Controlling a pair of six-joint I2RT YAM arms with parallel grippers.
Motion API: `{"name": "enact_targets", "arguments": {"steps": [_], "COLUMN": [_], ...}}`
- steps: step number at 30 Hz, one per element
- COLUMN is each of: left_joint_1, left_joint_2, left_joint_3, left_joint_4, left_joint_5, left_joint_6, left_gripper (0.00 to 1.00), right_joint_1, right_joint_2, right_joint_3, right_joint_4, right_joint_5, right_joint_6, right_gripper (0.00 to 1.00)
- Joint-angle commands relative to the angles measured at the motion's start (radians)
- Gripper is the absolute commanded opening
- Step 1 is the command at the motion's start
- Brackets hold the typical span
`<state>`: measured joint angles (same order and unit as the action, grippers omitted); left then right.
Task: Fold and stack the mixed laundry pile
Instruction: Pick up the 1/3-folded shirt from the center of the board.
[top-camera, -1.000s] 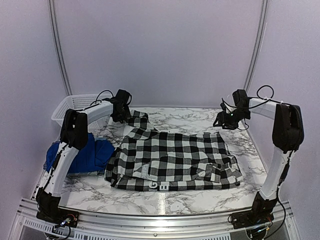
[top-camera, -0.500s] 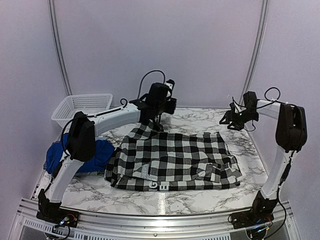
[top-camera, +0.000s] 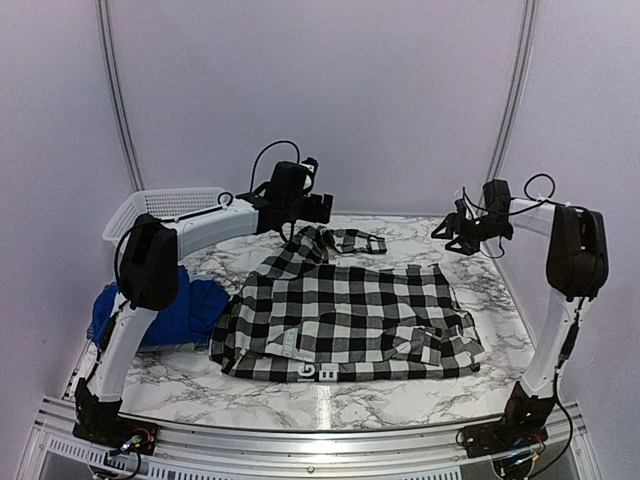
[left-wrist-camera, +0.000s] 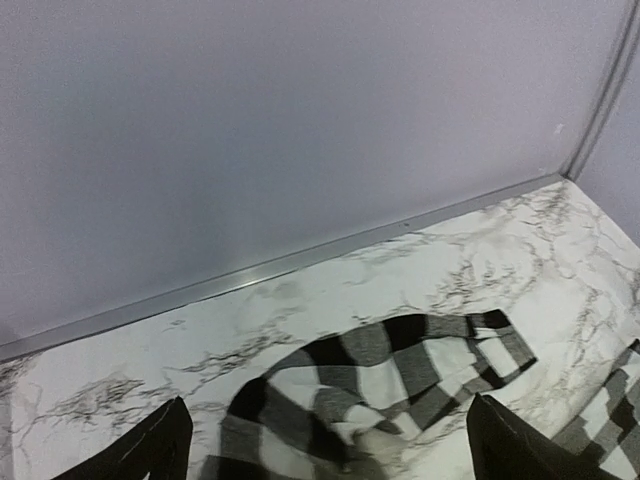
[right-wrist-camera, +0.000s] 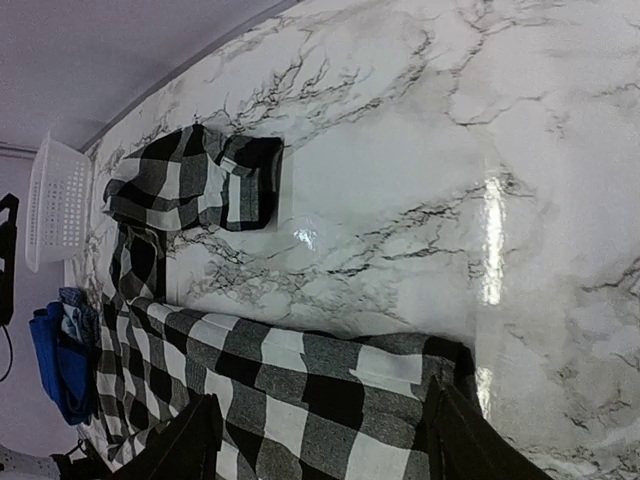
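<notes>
Flannel shirt flat | L pincer wide, empty | R pincer part open, empty

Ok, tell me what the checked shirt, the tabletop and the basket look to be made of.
Checked shirt: soft woven cloth, probably flannel; matte, it creases and drapes.
Tabletop: marble-patterned surface, glossy, light glints off it; real stone or laminate, cannot tell.
Basket: white plastic by the look, rigid moulded lattice walls.

The left arm is stretching forward and inward with its wrist raised, and the left tool is holding its jaws spread wide. The right arm is arching forward, elbow high. The right tool is pointing inward, jaws parted, gripping nothing.
</notes>
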<state>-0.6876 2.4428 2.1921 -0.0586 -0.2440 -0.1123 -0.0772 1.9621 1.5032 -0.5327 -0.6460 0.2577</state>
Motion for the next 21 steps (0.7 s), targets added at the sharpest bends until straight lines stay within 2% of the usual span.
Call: {"name": "enact_targets", "arguments": {"steps": [1,4,5,8,11,15,21], "left_joint_1": [0.102,0.187,0.202,0.218,0.220,0.220,0.218], "left_joint_2": [-0.078,-0.053,-0.043,-0.019,0.022,0.041,0.066], "left_joint_3": [-0.040,-0.044,-0.050,-0.055,-0.020,-0.023,-0.024], "left_joint_4": [-0.116,-0.211,-0.231,-0.292,-0.380,-0.448,-0.506], "left_joint_5": [0.091,0.290,0.325,0.345,0.333,0.307,0.307], "left_joint_6": [-0.084,-0.137,-0.145,-0.131,-0.115,-0.103,-0.084], "left_gripper": [0.99,0.99,0.94,0.85,0.80,0.79,0.79], "right_joint_1": [0.071,0.074,0.075,0.071,0.040,-0.002,0.002], "right_joint_2": [0.097,0.196,0.216,0.246,0.252,0.257,0.272], "right_joint_3": [0.166,0.298,0.329,0.375,0.363,0.313,0.267], "right_joint_4": [-0.022,-0.148,-0.175,-0.238,-0.262,-0.249,-0.237], "right_joint_5": [0.031,0.129,0.164,0.269,0.310,0.256,0.135], "right_joint_6": [-0.036,-0.132,-0.164,-0.252,-0.332,-0.364,-0.407], "right_gripper": [0.64,0.62,0.62,0.61,0.61,0.61,0.61]}}
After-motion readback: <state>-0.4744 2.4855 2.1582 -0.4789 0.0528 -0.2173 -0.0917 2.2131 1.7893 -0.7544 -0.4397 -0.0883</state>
